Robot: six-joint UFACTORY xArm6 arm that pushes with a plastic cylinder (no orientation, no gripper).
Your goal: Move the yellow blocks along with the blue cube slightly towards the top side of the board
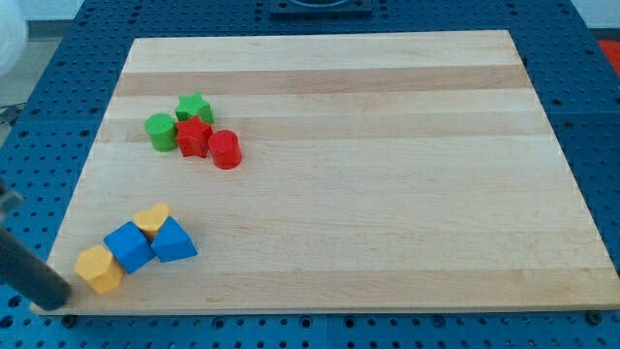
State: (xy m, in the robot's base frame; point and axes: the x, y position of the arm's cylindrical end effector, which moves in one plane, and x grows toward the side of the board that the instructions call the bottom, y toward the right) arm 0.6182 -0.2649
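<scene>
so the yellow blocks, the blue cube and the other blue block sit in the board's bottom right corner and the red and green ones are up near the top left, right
Not quite: the camera view shows that cluster in the board's bottom left corner, not the right. The two yellow blocks, the blue cube and the other blue block sit there, with my tip just left of them. The red blocks and green blocks are indeed near the top left.

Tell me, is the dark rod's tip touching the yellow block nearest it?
Apart: the camera view shows bare wood between my tip and the yellow block.
</scene>
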